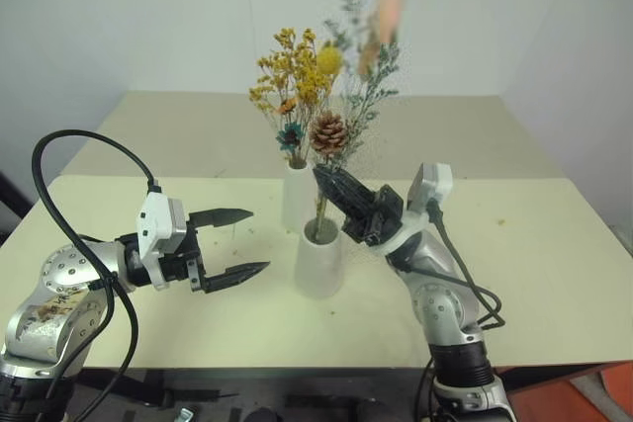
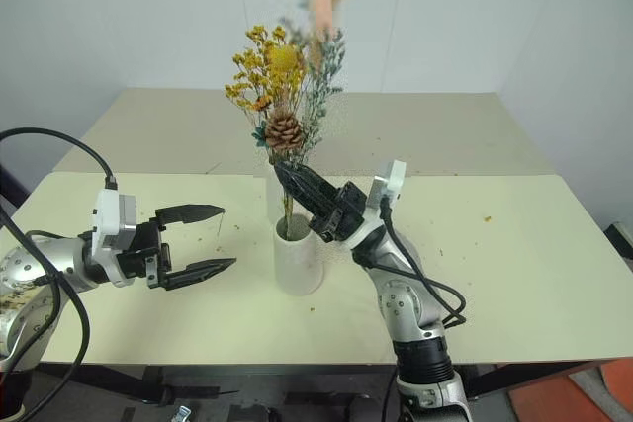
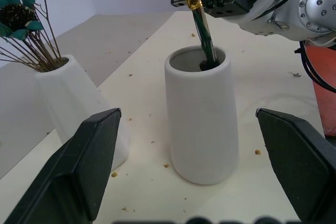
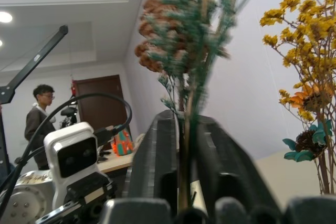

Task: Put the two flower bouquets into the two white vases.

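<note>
Teal sprig stands with its stem down in the wide vase, the right hand closed around that stem just above the rim. Just behind, the tall vase holds the yellow spray. Left of the wide vase, the left hand hangs open and empty over the cream tabletop.

At centre frame on the table, the wider vase stands just in front of the slim vase, each with a bouquet in its mouth, the left gripper level to their left and the right gripper at the front bouquet's stems.
</note>
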You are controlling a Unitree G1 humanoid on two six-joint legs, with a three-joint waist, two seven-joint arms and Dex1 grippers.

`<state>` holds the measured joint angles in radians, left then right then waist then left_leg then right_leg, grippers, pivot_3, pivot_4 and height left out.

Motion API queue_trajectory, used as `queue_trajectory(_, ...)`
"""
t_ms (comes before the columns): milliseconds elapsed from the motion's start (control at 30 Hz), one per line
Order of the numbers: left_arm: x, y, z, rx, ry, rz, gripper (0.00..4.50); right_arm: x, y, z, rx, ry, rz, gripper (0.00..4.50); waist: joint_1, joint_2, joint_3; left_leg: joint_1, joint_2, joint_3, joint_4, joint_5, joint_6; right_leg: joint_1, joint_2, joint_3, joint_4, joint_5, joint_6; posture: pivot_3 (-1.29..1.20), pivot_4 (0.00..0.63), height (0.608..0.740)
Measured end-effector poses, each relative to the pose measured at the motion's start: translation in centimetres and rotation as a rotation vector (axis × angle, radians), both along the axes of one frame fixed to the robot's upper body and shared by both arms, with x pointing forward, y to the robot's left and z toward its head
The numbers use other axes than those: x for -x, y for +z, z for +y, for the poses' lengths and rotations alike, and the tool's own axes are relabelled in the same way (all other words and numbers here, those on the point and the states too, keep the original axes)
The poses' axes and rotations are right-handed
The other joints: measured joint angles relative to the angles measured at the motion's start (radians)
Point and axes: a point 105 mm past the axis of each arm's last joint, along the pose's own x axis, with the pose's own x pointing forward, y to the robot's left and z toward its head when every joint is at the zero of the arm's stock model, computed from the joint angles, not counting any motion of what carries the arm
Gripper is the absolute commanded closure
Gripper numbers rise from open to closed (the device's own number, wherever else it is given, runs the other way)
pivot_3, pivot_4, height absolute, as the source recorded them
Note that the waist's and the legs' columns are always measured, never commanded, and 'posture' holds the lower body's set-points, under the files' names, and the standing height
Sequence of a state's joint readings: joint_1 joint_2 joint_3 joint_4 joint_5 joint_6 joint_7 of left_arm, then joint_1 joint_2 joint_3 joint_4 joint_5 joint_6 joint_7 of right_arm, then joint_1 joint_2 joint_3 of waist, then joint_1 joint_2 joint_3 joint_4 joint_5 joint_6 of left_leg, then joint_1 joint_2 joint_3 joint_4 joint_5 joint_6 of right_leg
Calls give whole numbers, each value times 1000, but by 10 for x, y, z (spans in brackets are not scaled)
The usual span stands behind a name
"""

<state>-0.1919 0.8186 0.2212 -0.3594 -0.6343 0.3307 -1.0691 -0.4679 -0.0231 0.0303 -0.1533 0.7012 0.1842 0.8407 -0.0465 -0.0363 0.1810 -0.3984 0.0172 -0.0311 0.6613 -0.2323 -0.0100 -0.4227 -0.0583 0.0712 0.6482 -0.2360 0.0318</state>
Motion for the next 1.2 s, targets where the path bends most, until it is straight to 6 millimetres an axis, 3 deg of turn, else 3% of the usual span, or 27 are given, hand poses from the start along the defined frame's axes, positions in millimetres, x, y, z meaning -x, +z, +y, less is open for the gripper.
queue_trajectory(200,0,0,0,-2,2,0,0,0,-5,-2,15,-11,-2,513,0,0,0,0,0,0,0,0,0,0,0,0,0,0,0,0,150,740)
queue_trajectory(267,-1,0,0,-3,1,-3,0,1,-7,-3,21,-14,-1,13,1,0,0,0,0,0,0,0,0,0,0,0,0,0,0,0,150,740)
queue_trajectory(567,-3,4,0,-2,-2,-15,0,6,-30,-32,150,-124,2,13,3,0,0,0,0,0,0,0,0,1,0,0,0,0,0,0,150,740)
queue_trajectory(800,-4,3,1,3,3,-11,0,20,-13,-82,204,-240,-85,13,3,0,0,0,0,0,0,0,0,1,0,0,-1,0,0,0,150,740)
queue_trajectory(1200,-3,-2,27,1,100,-6,0,33,-32,-175,726,-414,-90,13,4,0,0,2,-1,2,0,0,0,4,0,1,-1,0,1,0,150,740)
